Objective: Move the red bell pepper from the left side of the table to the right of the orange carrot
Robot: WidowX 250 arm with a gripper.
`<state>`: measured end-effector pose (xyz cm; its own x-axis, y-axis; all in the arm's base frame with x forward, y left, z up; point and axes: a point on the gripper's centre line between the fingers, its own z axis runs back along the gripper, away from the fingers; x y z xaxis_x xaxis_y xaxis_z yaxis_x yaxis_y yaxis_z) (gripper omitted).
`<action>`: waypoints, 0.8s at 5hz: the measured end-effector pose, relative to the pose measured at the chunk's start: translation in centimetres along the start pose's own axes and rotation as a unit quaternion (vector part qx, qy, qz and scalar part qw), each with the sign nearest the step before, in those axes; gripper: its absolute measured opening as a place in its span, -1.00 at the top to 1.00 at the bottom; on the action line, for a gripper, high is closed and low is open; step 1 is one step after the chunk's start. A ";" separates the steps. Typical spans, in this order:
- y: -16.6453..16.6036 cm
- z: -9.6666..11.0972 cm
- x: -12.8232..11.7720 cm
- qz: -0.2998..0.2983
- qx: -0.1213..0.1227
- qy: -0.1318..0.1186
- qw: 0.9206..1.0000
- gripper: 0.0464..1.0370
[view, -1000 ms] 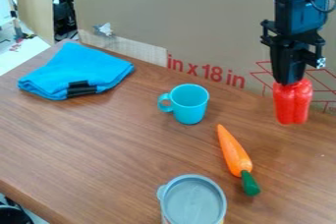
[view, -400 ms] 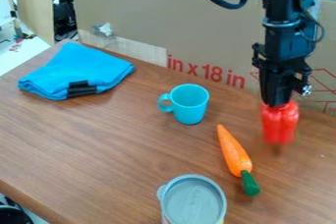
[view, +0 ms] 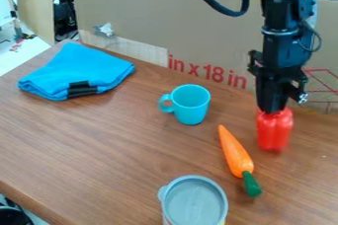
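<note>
Since the black two-finger gripper has its fingers closed around the top of the shiny red plastic pepper, careful handling of that piece seems the step in hand. Pepper hangs roughly upright, right of the orange toy carrot with green top; contact with the brown wood-grain surface can't be told. Best done with a firm, even hold, slow level motion, room left beside the carrot, and release only once the base sits flat.
</note>
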<state>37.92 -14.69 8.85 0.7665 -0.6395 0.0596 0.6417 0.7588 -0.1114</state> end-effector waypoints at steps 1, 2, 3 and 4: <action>-0.2 -0.2 0.1 -0.013 0.010 0.006 1.000 0.89; -0.5 -0.3 0.1 -0.009 0.011 0.009 1.000 0.82; -0.6 -0.6 -0.1 -0.005 0.008 0.019 1.000 0.39; -0.6 -0.6 0.0 0.001 0.009 0.016 1.000 -0.22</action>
<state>37.56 -15.19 8.28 0.7663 -0.6419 0.0272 0.6413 0.7617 -0.0926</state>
